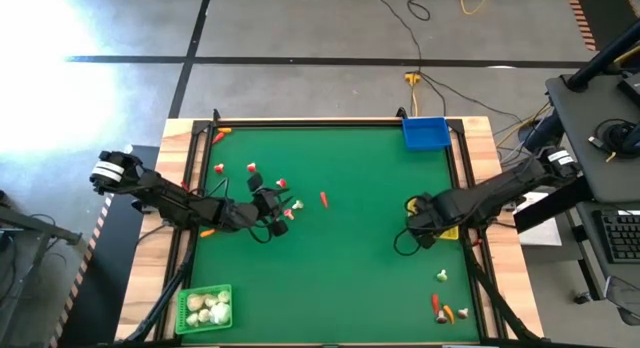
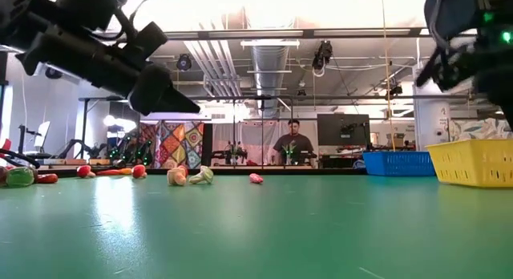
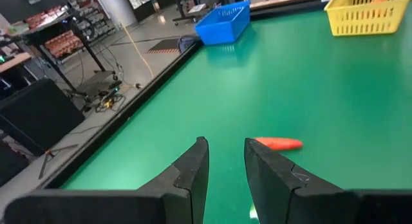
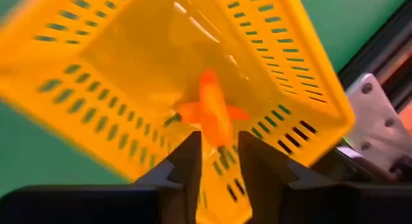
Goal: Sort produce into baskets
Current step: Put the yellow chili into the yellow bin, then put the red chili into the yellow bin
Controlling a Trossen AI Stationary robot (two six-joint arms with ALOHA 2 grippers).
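Observation:
My left gripper (image 1: pixel 277 204) hovers left of the table's middle, open by a narrow gap and empty (image 3: pixel 226 161). Small red-and-white pieces (image 1: pixel 284 210) lie under and beside it, and an orange carrot (image 3: pixel 277 144) lies just beyond the fingertips. My right gripper (image 1: pixel 422 220) hangs over the yellow basket (image 4: pixel 161 63) near the right edge, fingers a little apart (image 4: pixel 220 158). Orange carrot pieces (image 4: pixel 212 111) lie in that basket below the fingertips. The green basket (image 1: pixel 188 320) with whitish bulbs (image 1: pixel 207 308) sits at the near left corner. The blue basket (image 1: pixel 425 133) sits at the far right.
Loose produce lies far left (image 1: pixel 218 168) (image 1: pixel 252 168), at the far left corner (image 1: pixel 222 133), beside the left arm (image 1: pixel 207 231) and near the right corner (image 1: pixel 441 276) (image 1: pixel 445 310). A raised rail (image 1: pixel 330 121) frames the green mat. A person (image 2: pixel 293 143) sits beyond the table.

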